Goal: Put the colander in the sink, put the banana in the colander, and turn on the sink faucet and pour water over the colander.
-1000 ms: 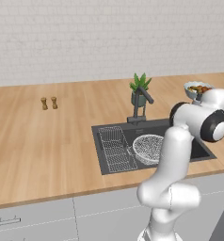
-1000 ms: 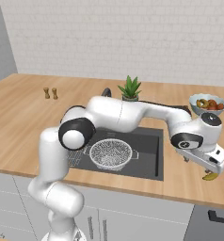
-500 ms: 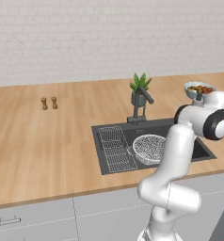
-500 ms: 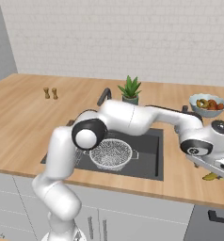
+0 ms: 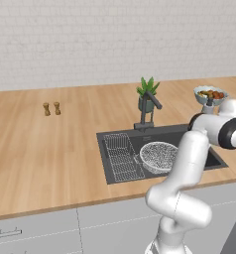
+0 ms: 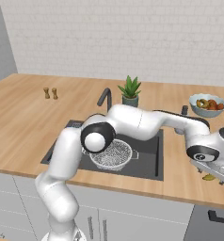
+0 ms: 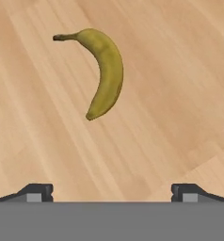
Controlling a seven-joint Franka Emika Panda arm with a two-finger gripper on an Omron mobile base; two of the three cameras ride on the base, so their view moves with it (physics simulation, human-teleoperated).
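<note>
Now the arm reaches out past the sink (image 6: pixel 149 170), its gripper (image 6: pixel 211 175) over the counter (image 6: pixel 20 146) near the banana (image 7: pixel 110 70). The jaws stand wide apart with nothing between them; in the hand view the banana lies ahead of the fingertips, apart from them. Well off from the jaws, back toward the arm's base, the colander (image 6: pixel 111 154) sits in the sink, with no fruit visible in it. Beyond the jaws, a pale bowl (image 6: pixel 207 106) holds round fruits. Compared with a second ago, the gripper is farther out to the right.
</note>
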